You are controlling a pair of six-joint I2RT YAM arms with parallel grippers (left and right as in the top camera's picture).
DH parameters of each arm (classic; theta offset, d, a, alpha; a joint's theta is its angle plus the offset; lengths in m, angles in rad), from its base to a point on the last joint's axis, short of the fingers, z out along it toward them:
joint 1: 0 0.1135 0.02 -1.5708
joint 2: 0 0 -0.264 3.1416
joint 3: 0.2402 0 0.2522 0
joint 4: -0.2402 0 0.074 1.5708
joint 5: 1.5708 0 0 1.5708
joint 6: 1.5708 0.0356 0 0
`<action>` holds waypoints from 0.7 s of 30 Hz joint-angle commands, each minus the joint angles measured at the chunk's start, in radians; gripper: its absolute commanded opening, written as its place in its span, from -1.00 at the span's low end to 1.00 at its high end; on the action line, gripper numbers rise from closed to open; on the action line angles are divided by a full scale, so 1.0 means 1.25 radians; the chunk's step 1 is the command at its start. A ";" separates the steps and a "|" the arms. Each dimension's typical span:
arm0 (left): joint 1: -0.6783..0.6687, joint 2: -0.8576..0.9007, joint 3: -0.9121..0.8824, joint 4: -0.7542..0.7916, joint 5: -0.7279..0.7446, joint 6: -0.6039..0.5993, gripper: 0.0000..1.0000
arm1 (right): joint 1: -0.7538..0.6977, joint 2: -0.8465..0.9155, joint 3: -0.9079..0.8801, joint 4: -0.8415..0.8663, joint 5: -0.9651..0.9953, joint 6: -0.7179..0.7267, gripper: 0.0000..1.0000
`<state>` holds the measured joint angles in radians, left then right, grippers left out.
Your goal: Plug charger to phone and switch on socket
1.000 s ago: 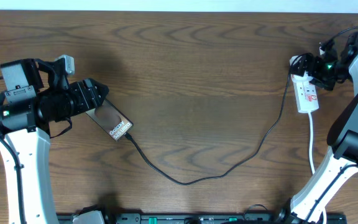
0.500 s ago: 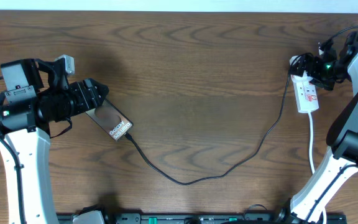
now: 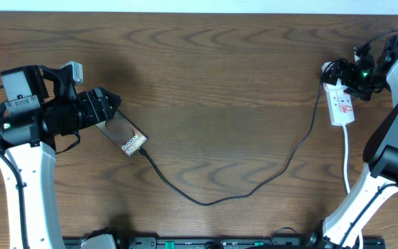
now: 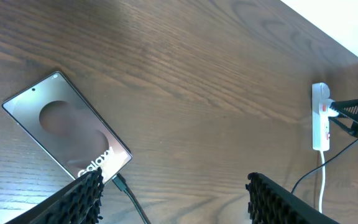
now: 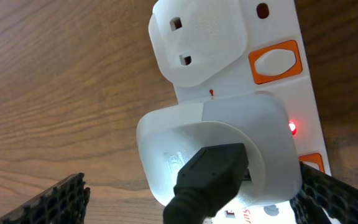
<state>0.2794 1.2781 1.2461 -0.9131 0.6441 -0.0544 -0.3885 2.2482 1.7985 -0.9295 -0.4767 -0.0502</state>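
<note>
1. Status. The bronze-brown flat phone with white "Galaxy" lettering [image 3: 124, 136] lies on the brown wooden tabletop [image 3: 220, 69] at the left. The thin black charger cable [image 3: 206, 200] meets its lower edge and runs in a slack loop to the white elongated power strip socket [image 3: 342, 104] at the right. A small red lamp [image 5: 292, 127] glows on the strip, so I judge the socket live and the task close to done.

2. Tools. The left tool [image 3: 109, 104] has its fingers apart and clamps nothing; it hovers well above the table, clear of the phone. The right tool [image 3: 340, 77] also stands spread, with 1 finger on each side of the white adapter block [image 5: 229, 130] and no contact that I can see.

3. Hazards.
- If I lift the right tool off line, a finger may catch the black connector [image 5: 213, 171] and drag the adapter out.
- A second press on the orange switch [image 5: 276, 61] or its neighbour would cut power.
- Lowering the left tool onto the phone could push the phone and work the plug tip loose.
- The slack loop lies open to either arm.

4. Containers. No container is in view. The nearest equivalent is the strip's outlets: 1 holds the adapter, and the raised white piece beside it looks empty, though the view is too close to be sure.
</note>
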 commanded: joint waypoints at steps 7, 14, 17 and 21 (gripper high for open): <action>-0.003 -0.002 0.000 -0.002 -0.007 0.010 0.45 | 0.056 0.048 -0.085 0.004 -0.151 0.037 0.98; -0.003 -0.002 0.000 -0.002 -0.007 0.011 0.46 | 0.061 0.049 -0.085 0.008 -0.151 0.043 0.99; -0.003 -0.002 0.000 -0.002 -0.007 0.011 0.45 | 0.067 0.048 -0.085 0.009 -0.151 0.043 0.99; -0.003 -0.002 0.000 -0.002 -0.007 0.011 0.45 | 0.070 0.048 -0.085 0.014 -0.148 0.050 0.99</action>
<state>0.2794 1.2781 1.2461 -0.9131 0.6441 -0.0544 -0.3878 2.2295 1.7607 -0.8864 -0.4778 -0.0288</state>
